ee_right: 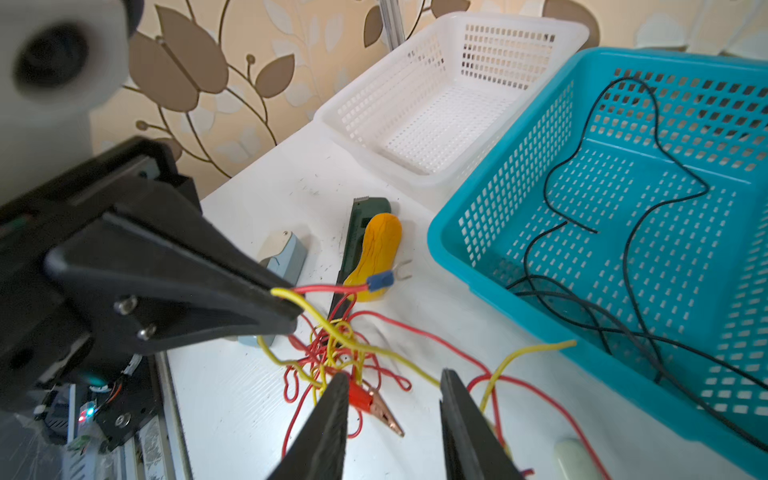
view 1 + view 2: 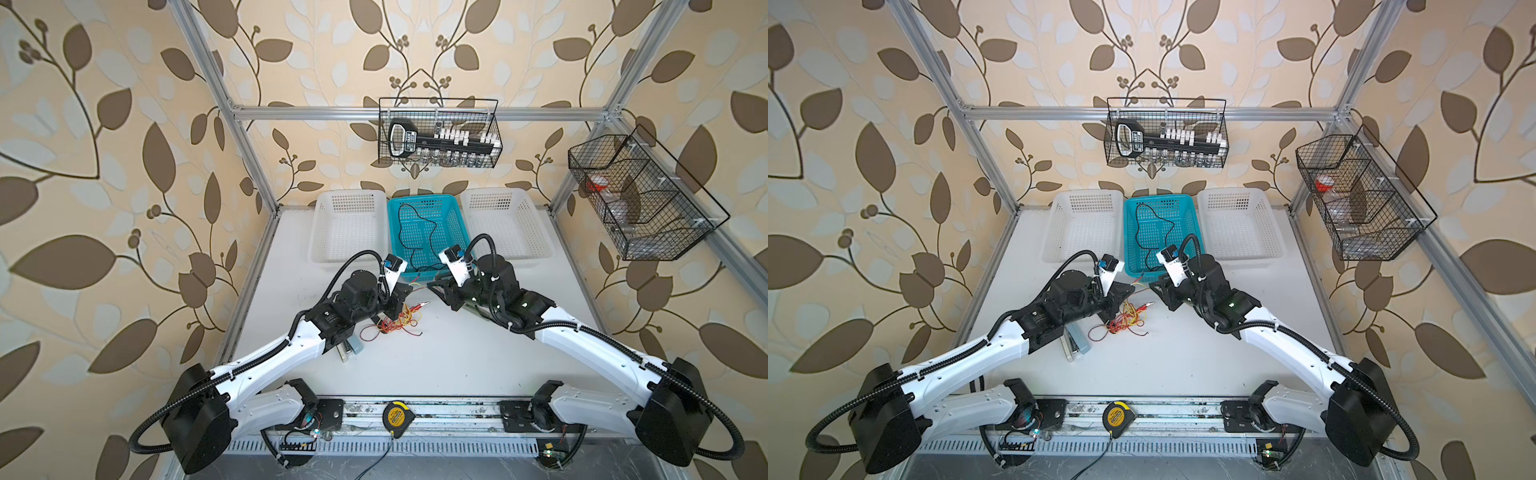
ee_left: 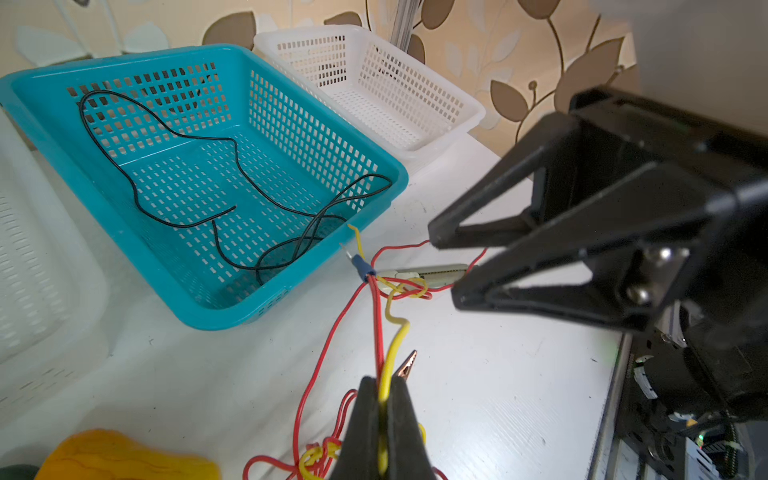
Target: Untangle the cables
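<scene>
A tangle of thin red and yellow cables (image 2: 397, 322) lies on the white table (image 2: 457, 353). It sits near the middle, a little toward the left edge. It is in front of the teal perforated plastic basket (image 2: 453, 216), which stands at the middle of the back edge. A white perforated plastic basket stands at each side of the teal one (image 2: 351, 194) (image 2: 498, 191).

The left gripper (image 3: 381, 380) is pressed together on a yellow strand and a red strand of this tangle. From its tips the strands run down to the heap. A red strand that ends in a small blue fork terminal (image 1: 380, 280) comes out past the tips.

The right gripper (image 1: 395, 374) is over the side of the tangle nearer the teal basket, and its jaws stand apart with a moderate gap. A red crocodile clip (image 1: 370, 399) lies on the table just beside one finger. Whether any strand touches the fingers, I cannot tell.

A thin black cable (image 3: 208, 139) lies in loose loops inside the teal basket, apart from the tangle.
</scene>
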{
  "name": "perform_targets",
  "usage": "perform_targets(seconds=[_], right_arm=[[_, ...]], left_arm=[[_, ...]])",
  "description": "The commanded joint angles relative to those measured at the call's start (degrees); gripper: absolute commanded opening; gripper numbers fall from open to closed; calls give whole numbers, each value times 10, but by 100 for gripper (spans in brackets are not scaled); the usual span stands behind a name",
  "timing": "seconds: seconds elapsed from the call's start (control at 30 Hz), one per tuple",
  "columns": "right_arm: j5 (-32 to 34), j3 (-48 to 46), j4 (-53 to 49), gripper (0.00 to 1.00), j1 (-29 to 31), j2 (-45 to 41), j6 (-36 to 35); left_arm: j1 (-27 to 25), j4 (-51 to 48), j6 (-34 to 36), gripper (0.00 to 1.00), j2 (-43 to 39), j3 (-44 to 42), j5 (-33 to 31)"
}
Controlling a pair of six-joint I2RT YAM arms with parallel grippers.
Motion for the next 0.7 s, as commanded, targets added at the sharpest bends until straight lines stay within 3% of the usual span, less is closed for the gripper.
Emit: perform_targets(seconds=[0.0, 0.23, 0.67], right_arm=[[-5, -41, 15, 37, 14, -4, 18], [6, -107, 75, 38, 31, -5, 84], [-7, -94, 141, 36, 45, 45, 131]], left_arm=[[-6, 58, -21, 0, -3, 30, -20], [-6, 83, -56, 0, 0, 38, -29], [-6, 111, -98, 0, 16, 36, -17]])
